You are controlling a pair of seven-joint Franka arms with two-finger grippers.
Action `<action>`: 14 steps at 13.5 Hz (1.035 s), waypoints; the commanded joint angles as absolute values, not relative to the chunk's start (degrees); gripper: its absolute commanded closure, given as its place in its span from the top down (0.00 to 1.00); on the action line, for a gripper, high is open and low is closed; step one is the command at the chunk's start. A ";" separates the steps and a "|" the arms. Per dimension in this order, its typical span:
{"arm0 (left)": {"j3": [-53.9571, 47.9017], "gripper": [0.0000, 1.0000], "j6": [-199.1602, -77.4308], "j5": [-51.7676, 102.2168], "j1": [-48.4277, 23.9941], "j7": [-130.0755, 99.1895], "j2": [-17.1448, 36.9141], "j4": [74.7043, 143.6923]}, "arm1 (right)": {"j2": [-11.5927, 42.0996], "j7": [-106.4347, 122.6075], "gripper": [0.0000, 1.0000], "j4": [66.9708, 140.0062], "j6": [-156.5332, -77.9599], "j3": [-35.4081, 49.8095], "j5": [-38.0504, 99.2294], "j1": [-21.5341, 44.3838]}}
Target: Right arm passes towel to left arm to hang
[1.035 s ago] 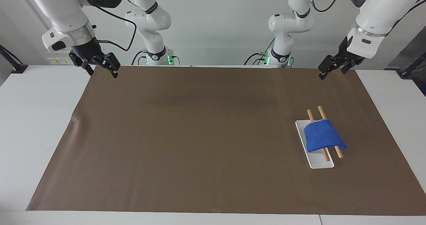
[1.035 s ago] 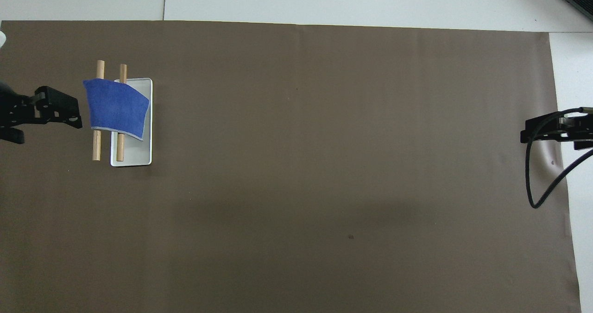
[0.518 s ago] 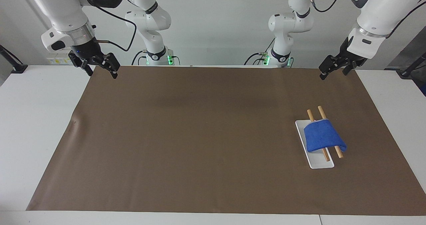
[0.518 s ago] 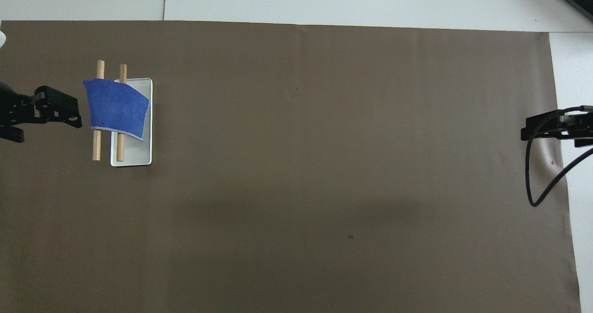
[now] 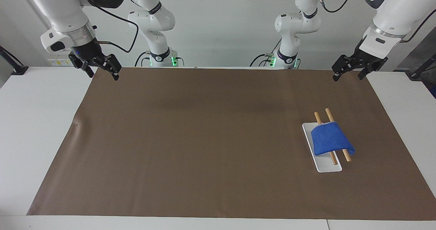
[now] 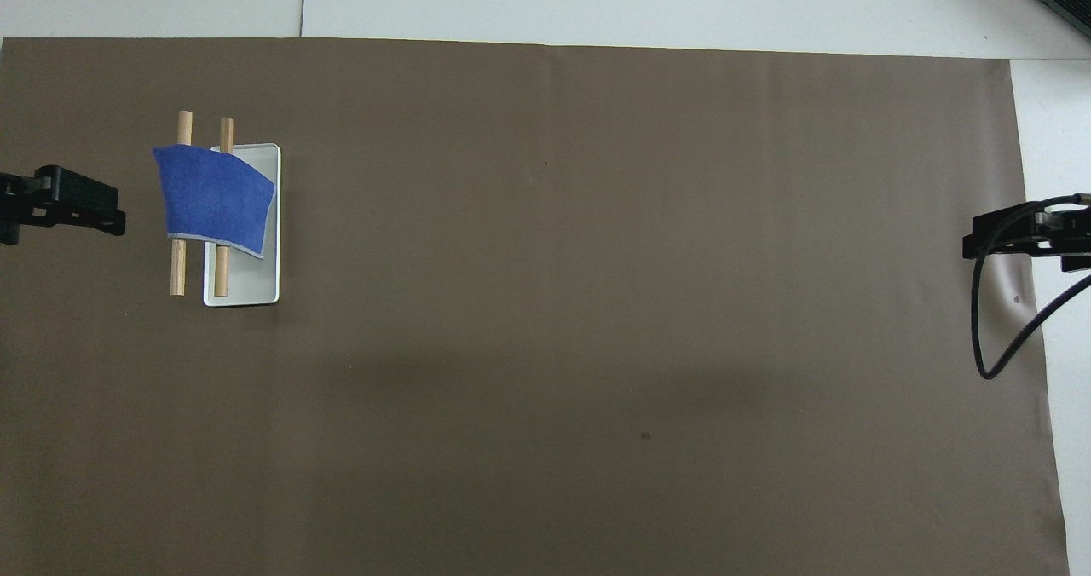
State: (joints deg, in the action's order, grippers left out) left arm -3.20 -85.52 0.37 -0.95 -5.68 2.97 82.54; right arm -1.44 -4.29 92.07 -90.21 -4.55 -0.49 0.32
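Note:
The blue towel [image 5: 331, 138] hangs folded over two wooden rods [image 5: 319, 117], one on a white tray [image 5: 327, 167] and one beside it, near the left arm's end of the table. It also shows in the overhead view [image 6: 213, 199], draped over the rods [image 6: 179, 265] and the tray [image 6: 247, 290]. My left gripper [image 5: 348, 77] is open and empty, raised over the mat's edge at the left arm's end, apart from the towel. In the overhead view the left gripper [image 6: 61, 212] sits beside the towel. My right gripper [image 5: 105, 75] is open and empty, raised over the mat's edge at the right arm's end; it also shows in the overhead view [image 6: 1023, 242].
A brown mat [image 5: 204, 138] covers most of the white table [image 5: 37, 121]. A loose black cable [image 6: 989, 337] hangs from the right arm's wrist.
My left gripper has drawn away from the towel toward the left arm's end of the table and turned a little. The right gripper has barely shifted. The towel has not moved.

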 commanded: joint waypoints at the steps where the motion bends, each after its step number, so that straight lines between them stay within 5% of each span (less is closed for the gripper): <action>1: -2.90 1.00 -87.89 0.70 -0.62 -4.66 2.20 83.76 | -2.37 -3.08 1.00 93.34 -90.79 -4.31 -0.35 -0.26; 14: -2.99 1.00 -86.13 0.53 -0.70 -4.66 1.67 84.55 | -2.37 -3.08 1.00 93.34 -90.70 -4.31 -0.35 -0.26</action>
State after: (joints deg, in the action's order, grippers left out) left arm -3.02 -86.30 0.37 -0.94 -5.61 2.97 82.93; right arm -1.44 -4.29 92.08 -90.21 -4.55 -0.49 0.32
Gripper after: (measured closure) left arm 0.000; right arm 0.000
